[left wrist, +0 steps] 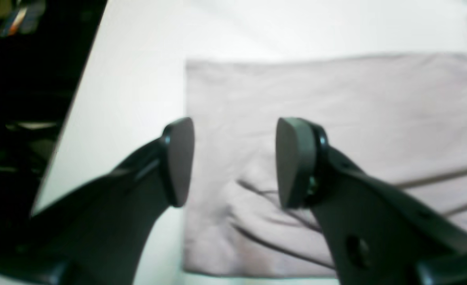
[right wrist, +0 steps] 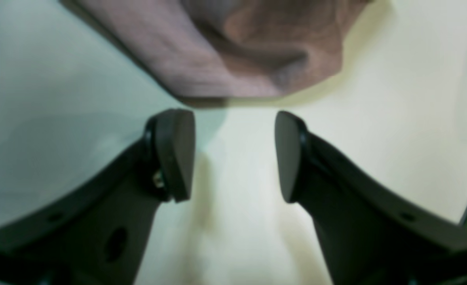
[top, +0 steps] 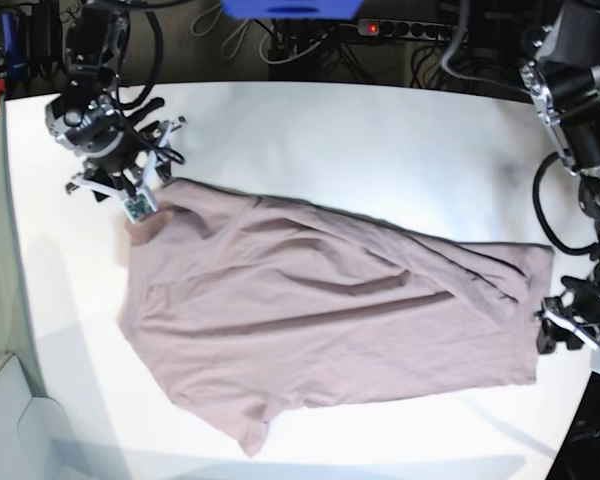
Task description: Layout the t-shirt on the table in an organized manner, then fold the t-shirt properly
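Base view, L to R, all placed relative to the t-shirt [top: 330,320]. Right pincer [top: 130,190] sits at the shirt's upper-left corner, by a sleeve; wrist cam shows its pads [right wrist: 176,154] spread w/ bare tabletop [right wrist: 241,198] between them, nothing pinched, and a bunched edge of the t-shirt [right wrist: 233,51] just beyond the tips. The tips don't touch the cloth.

T-shirt lies mostly flat on the tabletop [top: 380,150], running from that corner across to the right edge, body slightly slanted w/ long diagonal creases through the middle. A second sleeve pokes out at the lower left. Straight hem end is at the far right.

Left pincer [top: 575,335] is at that hem end, near the tabletop's right edge. Its wrist cam shows pads [left wrist: 293,162] spread, hovering over the t-shirt [left wrist: 336,118] near its straight edge, w/ folds of cloth under them; nothing held. White tabletop [left wrist: 138,79] shows beside that edge.
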`<state>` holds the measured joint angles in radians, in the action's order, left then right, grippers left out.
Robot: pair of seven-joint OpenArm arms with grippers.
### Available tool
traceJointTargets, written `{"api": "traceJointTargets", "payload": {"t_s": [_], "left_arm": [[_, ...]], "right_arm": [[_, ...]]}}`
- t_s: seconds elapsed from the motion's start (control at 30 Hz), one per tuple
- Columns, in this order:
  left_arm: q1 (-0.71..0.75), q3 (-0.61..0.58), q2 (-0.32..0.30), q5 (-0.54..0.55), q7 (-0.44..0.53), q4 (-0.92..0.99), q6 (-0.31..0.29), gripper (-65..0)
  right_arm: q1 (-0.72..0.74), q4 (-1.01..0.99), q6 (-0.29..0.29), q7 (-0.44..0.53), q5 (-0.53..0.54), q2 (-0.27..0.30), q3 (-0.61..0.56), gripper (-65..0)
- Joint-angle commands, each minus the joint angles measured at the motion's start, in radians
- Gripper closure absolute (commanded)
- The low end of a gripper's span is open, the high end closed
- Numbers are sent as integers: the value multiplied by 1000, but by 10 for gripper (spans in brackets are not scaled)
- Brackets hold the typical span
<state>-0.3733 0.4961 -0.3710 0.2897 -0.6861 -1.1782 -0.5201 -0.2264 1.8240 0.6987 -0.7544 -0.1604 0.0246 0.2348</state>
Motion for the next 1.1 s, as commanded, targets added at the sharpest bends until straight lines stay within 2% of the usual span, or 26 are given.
{"api": "traceJointTargets", "payload": {"t_s": [0.0,0.2,0.3,0.57,0.77,1.07], "left_arm": [[7,11,19,19,-11,-18,-1,-325],[101,143,180,23,4,-9,-1,-325],[115,180,223,23,45,50,-7,-325],[107,180,228,30,141,226,-12,-325],[93,178,234,30,134,208,-12,-325],[101,177,188,23,136,211,-12,-325]], "right_arm": [[9,20,-1,20,6,4,1,-328],[11,20,-1,22,6,4,1,-328],[11,18,-1,22,6,4,1,-328],[11,10,-1,22,6,8,1,-328],[12,10,-1,23,6,11,1,-328],[34,43,-1,22,6,8,-7,-328]]}}
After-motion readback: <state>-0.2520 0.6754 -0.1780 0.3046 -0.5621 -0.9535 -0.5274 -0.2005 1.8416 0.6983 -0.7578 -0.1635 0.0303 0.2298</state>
